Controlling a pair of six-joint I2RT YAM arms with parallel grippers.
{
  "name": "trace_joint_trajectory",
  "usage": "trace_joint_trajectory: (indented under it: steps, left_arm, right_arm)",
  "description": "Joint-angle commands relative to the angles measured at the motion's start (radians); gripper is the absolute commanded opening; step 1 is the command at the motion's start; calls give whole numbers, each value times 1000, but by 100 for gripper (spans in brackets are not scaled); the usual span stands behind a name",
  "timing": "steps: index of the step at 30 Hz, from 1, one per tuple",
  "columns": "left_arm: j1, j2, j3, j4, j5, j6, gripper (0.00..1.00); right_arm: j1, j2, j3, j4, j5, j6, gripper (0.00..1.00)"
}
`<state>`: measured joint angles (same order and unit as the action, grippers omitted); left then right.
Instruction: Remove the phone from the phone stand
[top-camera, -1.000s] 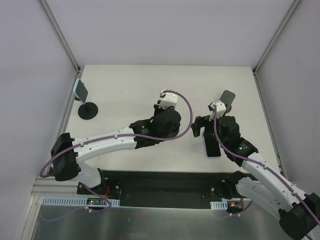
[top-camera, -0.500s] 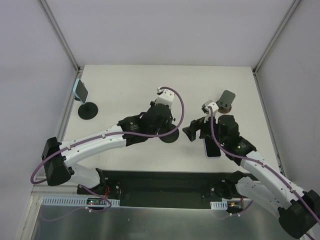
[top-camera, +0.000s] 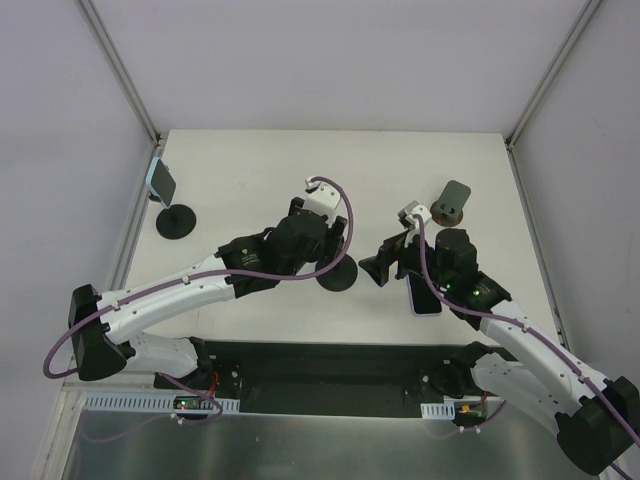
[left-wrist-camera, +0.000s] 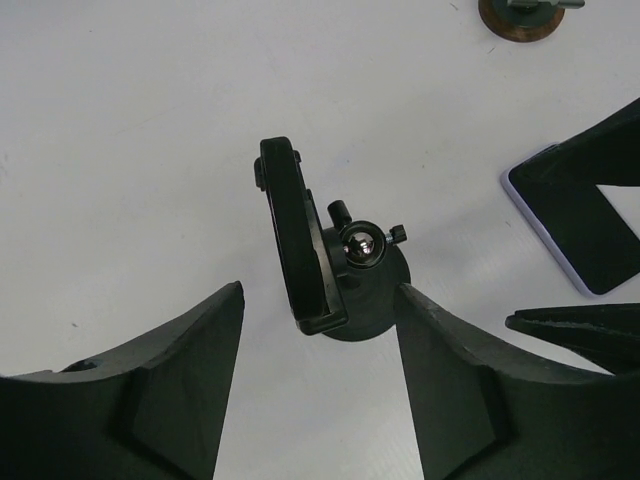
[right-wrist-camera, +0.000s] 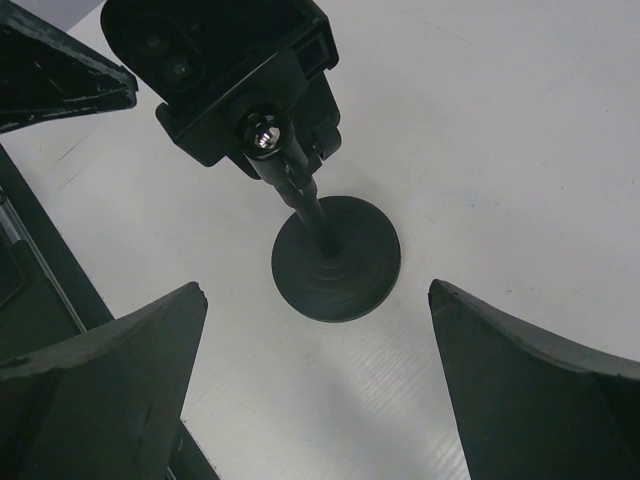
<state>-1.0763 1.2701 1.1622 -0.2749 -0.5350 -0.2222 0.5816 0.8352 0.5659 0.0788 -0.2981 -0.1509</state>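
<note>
A black phone stand stands mid-table with its cradle empty; its round base shows in the right wrist view. A phone with a dark screen and pale edge lies flat on the table to the right of the stand, and it also shows in the left wrist view. My left gripper is open and empty just behind the stand. My right gripper is open and empty between the stand and the phone.
A second black stand at the far left holds a light-blue phone. A brown-based stand stands at the back right; its base shows in the left wrist view. The table's near edge is close.
The left arm has shifted a little to the left and turned its wrist, uncovering more of the black stand. The right gripper has moved left from above the phone toward the stand. The phone has stayed flat on the table.
</note>
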Motion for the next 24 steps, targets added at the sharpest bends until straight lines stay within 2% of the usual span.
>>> trace_joint_trajectory:
  steps: [1,4,7,15,24]
  left_arm:
    - [-2,-12,-2,6,30,-9,64]
    - [-2,2,-9,9,11,-26,67]
    - [-2,28,-22,22,-68,-52,67]
    - [-2,52,-70,138,-184,-86,60]
    - [-1,71,-84,201,-183,-62,38]
  right_arm:
    - [6,-8,22,56,-22,-13,96]
    - [6,-12,20,56,-6,-6,96]
    - [6,-10,15,56,19,-1,96]
    - [6,-16,3,55,57,7,96]
    - [6,21,17,58,48,1,96]
